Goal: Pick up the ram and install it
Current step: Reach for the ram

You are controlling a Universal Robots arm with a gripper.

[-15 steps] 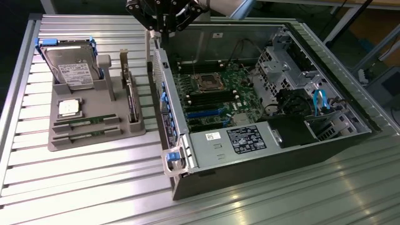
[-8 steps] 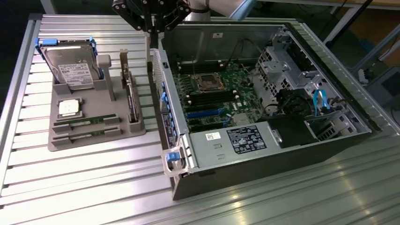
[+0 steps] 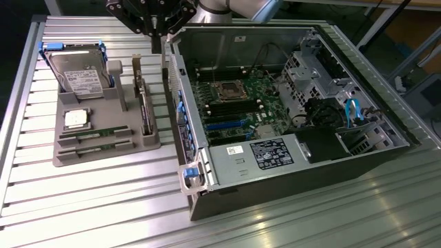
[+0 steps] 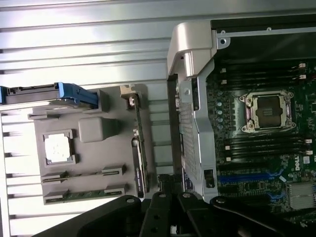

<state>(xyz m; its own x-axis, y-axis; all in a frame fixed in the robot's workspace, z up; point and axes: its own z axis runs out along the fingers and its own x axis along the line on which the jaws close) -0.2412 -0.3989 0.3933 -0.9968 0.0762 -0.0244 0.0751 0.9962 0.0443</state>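
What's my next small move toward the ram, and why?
I'd probably open the jaws and shift toward the exterior view's left, over the grey tray: the gripper is shut, empty, and hangs by the wall of the computer case, while the ram and its twin lie in tray slots.

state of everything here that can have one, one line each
tool: shut, up above the tray's far end, no ram in it
ram sticks: both lying in their tray slots
computer case: on its side, panel off, open
cpu socket: empty
ram slots: empty
processor chip: flat in the tray
hard drive: standing upright in the tray
expansion card: standing on edge in the tray
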